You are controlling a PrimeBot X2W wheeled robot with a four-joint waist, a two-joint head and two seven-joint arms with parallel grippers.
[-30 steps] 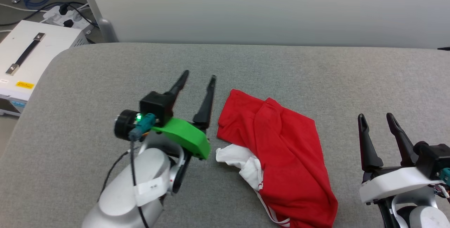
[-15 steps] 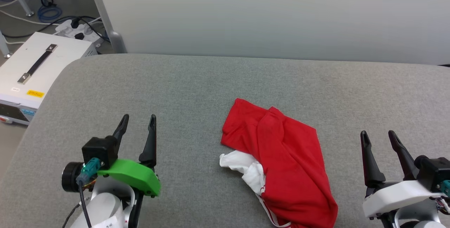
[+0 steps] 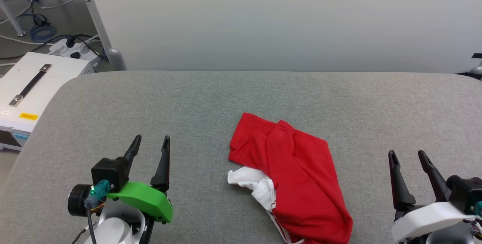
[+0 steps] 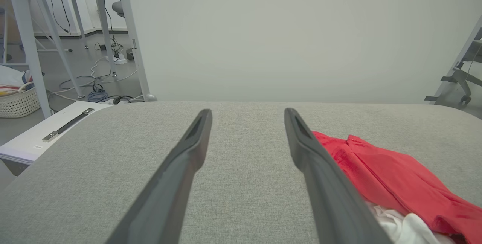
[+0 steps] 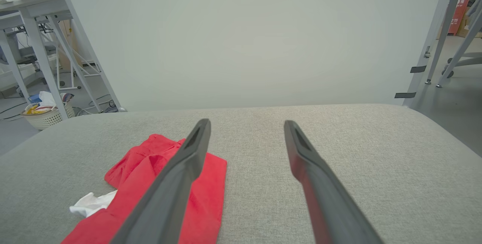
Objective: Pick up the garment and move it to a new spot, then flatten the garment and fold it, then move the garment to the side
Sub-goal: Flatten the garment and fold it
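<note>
The left gripper (image 3: 151, 139), two long dark fingers on a green bracket, stands spread wide with nothing between its fingers. It is over bare cloth of the grey fabric-covered table (image 3: 211, 97). The right gripper (image 3: 406, 154), on a white bracket, is equally wide apart and empty. Neither touches the crumpled red jersey (image 3: 297, 172), which lies on the table between them, near the front edge. White lining spills out at its left side.

The jersey's lower end runs off the bottom of the head view, where a strip of white-striped trim barely shows. No lettering can be made out. In each wrist view one finger crosses in front of the jersey and hides part of it.
</note>
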